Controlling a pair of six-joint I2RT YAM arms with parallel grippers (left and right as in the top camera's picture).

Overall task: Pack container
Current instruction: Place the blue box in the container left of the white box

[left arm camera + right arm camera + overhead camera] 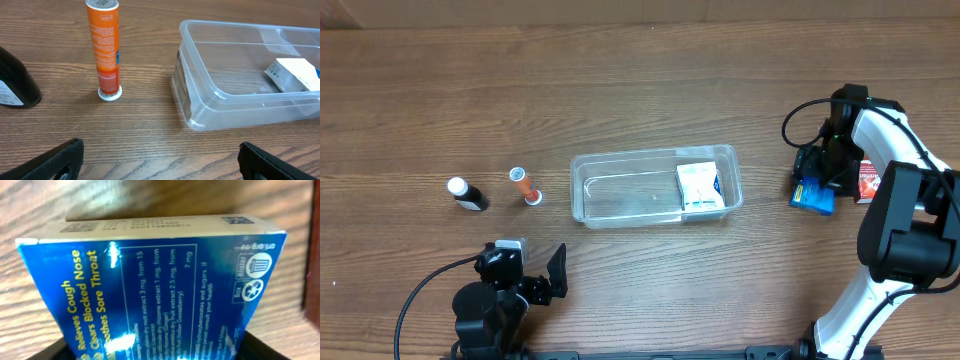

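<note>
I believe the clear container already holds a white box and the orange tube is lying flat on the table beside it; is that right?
Not quite: the orange tube stands upright, not flat, as the left wrist view shows. The white box is indeed in the container, with the tube beside it.

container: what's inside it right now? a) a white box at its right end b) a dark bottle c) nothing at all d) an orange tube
A: the overhead view shows a white box lying at the right end of the container, while the orange tube and the dark bottle sit outside it, off to its left.
</note>
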